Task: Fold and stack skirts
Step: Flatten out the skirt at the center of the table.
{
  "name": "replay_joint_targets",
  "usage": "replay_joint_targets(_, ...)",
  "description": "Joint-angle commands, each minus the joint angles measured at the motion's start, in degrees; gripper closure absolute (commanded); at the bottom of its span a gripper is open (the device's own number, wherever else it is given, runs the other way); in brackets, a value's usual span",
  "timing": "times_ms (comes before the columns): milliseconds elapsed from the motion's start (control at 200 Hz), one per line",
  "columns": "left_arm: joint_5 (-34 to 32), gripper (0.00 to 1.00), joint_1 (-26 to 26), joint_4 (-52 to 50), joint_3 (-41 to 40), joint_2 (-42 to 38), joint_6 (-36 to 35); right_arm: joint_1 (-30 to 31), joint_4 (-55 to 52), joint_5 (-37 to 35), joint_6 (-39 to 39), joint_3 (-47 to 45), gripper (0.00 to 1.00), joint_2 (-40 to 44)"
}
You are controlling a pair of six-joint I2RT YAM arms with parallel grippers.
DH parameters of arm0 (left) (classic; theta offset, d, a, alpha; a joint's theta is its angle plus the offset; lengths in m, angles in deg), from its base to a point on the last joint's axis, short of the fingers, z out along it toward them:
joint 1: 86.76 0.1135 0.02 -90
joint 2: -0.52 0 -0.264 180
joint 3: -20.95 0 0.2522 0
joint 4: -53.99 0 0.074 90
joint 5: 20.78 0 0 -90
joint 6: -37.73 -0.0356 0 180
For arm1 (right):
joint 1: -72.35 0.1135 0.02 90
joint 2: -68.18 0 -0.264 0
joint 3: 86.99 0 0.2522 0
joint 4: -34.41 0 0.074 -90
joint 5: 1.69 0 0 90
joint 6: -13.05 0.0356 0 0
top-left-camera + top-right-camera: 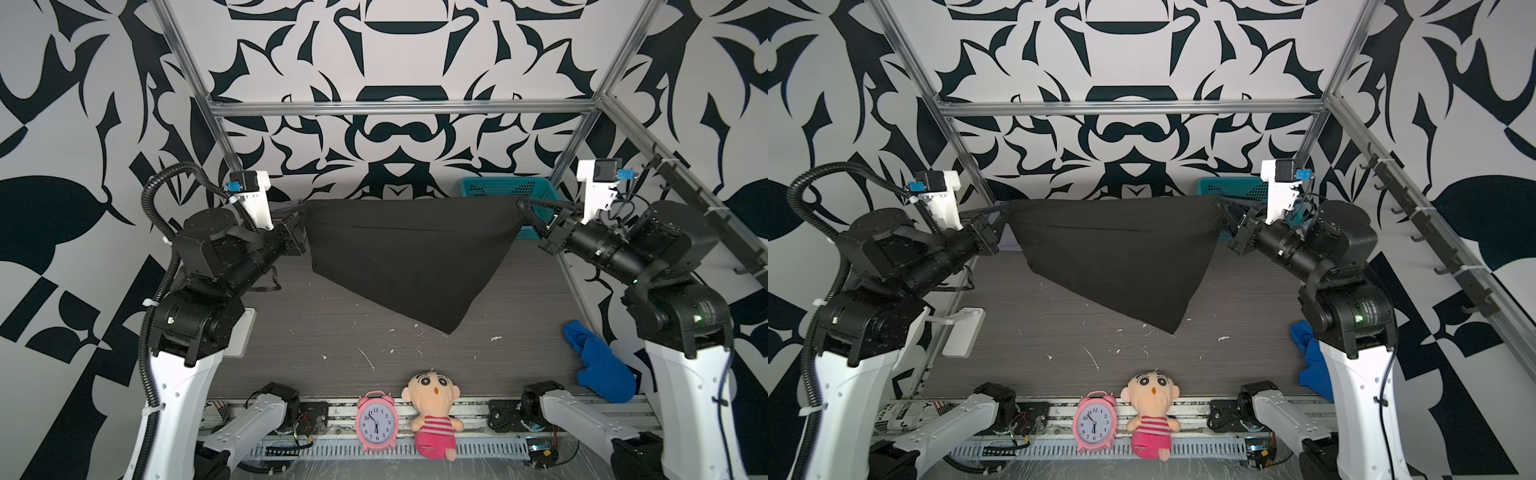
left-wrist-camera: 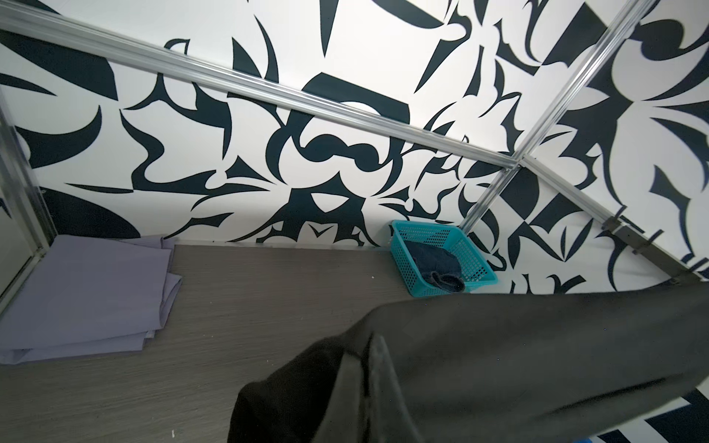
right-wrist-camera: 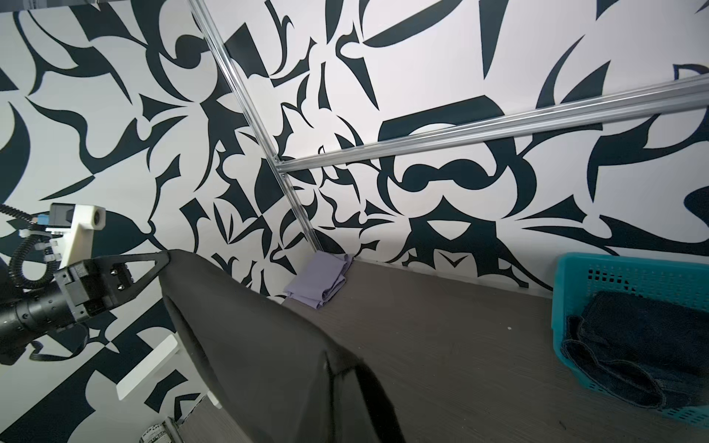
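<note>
Left end effector [image 1: 1005, 211] and right end effector [image 1: 1219, 204] clamp black skirt [image 1: 1121, 257]; wrist views alone show denim skirt [image 3: 633, 345].

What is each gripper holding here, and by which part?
Both hold the black skirt, stretched in the air between them: the left gripper pinches one top corner, the right gripper the other.

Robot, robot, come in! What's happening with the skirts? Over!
Shut on black skirt: left fingers, right fingers; it hangs stretched between them. Lavender skirt folded by back wall; denim skirt in teal basket. Nothing blocking below.
</note>
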Motion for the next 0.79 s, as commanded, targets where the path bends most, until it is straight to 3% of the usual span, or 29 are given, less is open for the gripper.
replay_joint_targets(0, -1.0, 1.00, 0.2, -0.2, -0.3, 0.2, 0.3, -0.2, 1.3, -3.3, -0.6, -0.1, 1.00, -2.4)
replay_joint_targets(265, -6.3, 1.00, 0.8, 7.3, -5.3, 10.9, -4.0, -0.2, 9.1, -6.2, -1.3, -2.5, 1.00, -16.2)
replay_joint_targets(450, -2.6, 1.00, 8.4, 16.6, -5.6, 27.4, -3.4, -0.2, 18.7, -6.9, 1.4, 0.6, 1.00, -33.1)
replay_joint_targets(475, -2.5, 0.88, 9.2, 17.6, -5.0, 29.9, -3.7, -0.2, 19.9, -7.1, 2.1, 1.8, 0.96, -35.8)
replay_joint_targets(510, -2.9, 0.65, 10.0, 18.7, -3.7, 33.6, -4.1, -0.2, 20.3, -7.5, 2.8, 4.4, 0.71, -39.8)
replay_joint_targets(540, -3.3, 0.50, 10.6, 19.1, -2.3, 36.7, -4.4, -0.2, 19.9, -7.5, 3.0, 7.4, 0.59, -43.0)
replay_joint_targets(580, -3.3, 0.35, 11.4, 18.6, 0.3, 40.5, -5.0, -0.2, 18.1, -7.1, 3.0, 12.2, 0.50, -47.7)
replay_joint_targets(660, -4.1, 0.27, 12.1, 16.1, 5.2, 46.1, -5.3, -0.2, 13.6, -6.3, 2.9, 20.2, 0.46, -53.6)
replay_joint_targets(740, -5.1, 0.22, 12.3, 16.3, 5.3, 46.7, -5.9, -0.2, 12.3, -5.8, 2.1, 22.2, 0.24, -53.9)
replay_joint_targets(790, -6.0, 0.19, 12.4, 18.1, 2.5, 45.1, -6.2, -0.1, 12.3, -5.9, 1.4, 20.6, 0.22, -52.3)
